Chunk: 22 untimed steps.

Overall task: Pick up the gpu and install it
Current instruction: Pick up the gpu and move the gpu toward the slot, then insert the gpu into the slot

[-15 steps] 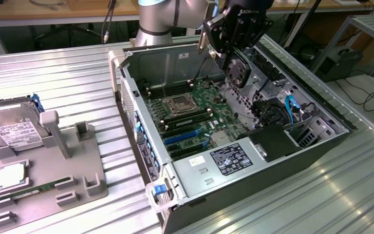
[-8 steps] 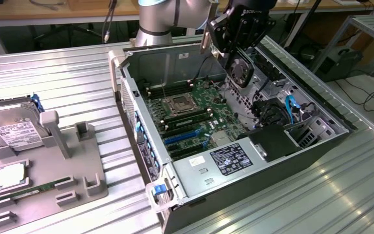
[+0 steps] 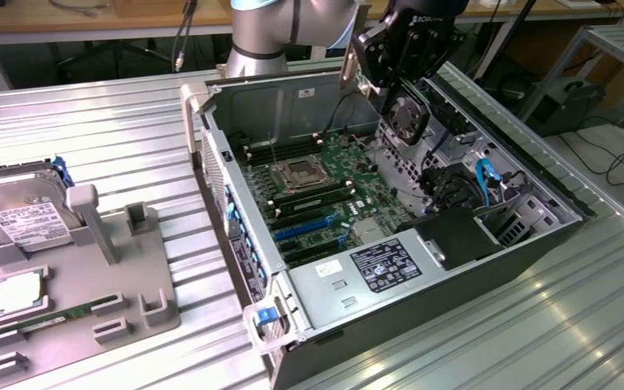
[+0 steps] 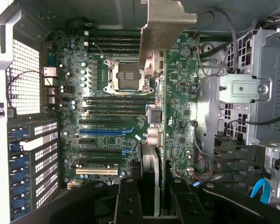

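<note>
Worktop [image 3: 529, 325], near corner at the exterior view's left: grey holder tray [image 3: 74, 325] carrying a memory stick [image 3: 58, 318], with a hard drive [image 3: 25, 215] upright at its far end.
Mid worktop: open computer case [image 3: 453, 284], motherboard [image 3: 323, 195] exposed.
Over the case's far end: gripper [image 3: 405, 77], clamped on the gpu [image 3: 406, 114]. The card hangs edge-down above the motherboard with its fan visible.

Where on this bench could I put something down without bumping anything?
Bare ribbed metal table spreads behind the grey parts tray, and again at the exterior view's right of the open black computer case. Inside the case is crowded: green motherboard, cables, and the gripper holding the dark fan-fitted circuit card.
</note>
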### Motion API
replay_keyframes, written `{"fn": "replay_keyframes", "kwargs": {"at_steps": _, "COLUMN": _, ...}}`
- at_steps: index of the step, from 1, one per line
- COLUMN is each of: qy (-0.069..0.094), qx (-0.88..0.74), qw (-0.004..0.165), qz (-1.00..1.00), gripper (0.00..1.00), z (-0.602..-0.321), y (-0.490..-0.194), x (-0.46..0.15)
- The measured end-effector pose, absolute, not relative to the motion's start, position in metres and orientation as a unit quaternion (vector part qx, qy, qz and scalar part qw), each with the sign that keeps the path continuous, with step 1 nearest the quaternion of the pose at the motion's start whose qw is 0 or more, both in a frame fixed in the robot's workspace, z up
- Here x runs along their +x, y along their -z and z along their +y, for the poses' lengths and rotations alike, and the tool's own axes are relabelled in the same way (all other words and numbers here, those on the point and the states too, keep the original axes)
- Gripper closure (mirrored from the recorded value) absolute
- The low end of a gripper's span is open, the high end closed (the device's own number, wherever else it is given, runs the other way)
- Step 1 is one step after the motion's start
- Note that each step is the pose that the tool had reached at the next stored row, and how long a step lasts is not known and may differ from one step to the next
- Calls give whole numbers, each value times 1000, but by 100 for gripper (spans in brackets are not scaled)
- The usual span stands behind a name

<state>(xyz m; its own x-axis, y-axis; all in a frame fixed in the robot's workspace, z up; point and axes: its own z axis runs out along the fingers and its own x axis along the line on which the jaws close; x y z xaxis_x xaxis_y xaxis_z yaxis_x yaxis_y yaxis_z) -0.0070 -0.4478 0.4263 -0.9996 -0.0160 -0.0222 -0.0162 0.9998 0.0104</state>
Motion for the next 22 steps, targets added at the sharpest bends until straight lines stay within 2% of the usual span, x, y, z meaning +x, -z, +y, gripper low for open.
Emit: {"fn": "replay_keyframes", "kwargs": {"at_steps": 22, "qy": -6, "qx": -48, "qw": 11, "qz": 999, "gripper": 72, "z": -448, "y": -426, "x": -7}}
